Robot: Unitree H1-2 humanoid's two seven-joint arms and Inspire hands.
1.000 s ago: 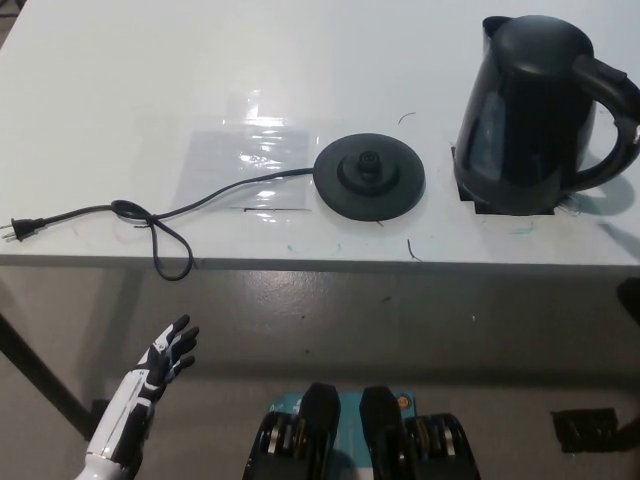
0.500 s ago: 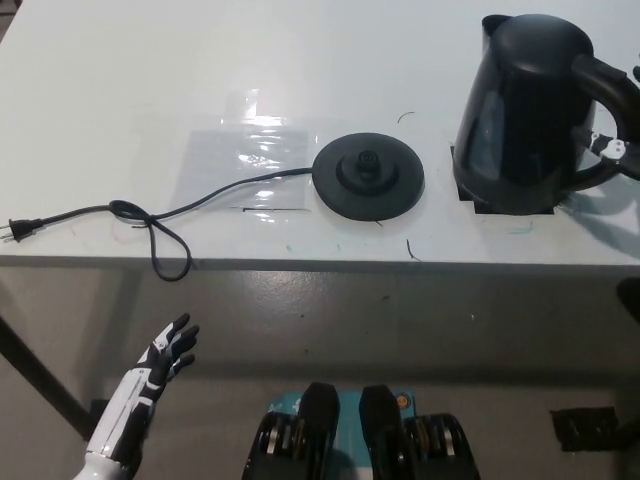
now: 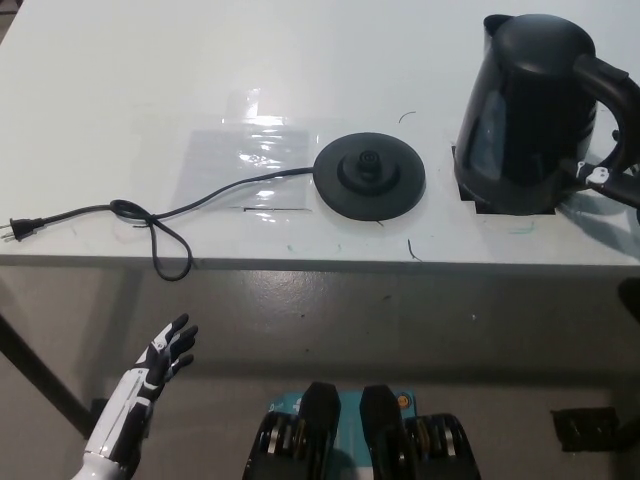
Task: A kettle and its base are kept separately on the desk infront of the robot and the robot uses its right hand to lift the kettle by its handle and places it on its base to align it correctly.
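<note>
The black kettle [image 3: 530, 110] is standing upright at the right of the white surface [image 3: 120, 90], its handle [image 3: 615, 100] pointing toward the right edge. The round base [image 3: 370, 178] is lying apart from it, to its left near the front edge, with nothing lying between the two. A cord [image 3: 160, 222] is trailing left from the base, looping, and ending in a plug [image 3: 18, 230]. A clear taped sheet [image 3: 245, 160] is lying just left of the base. The right hand [image 3: 610, 180] is entering at the right edge just below the handle; whether its grip is closing cannot be told. The left hand [image 3: 165, 355] is hanging below the surface, fingers spread, holding nothing.
</note>
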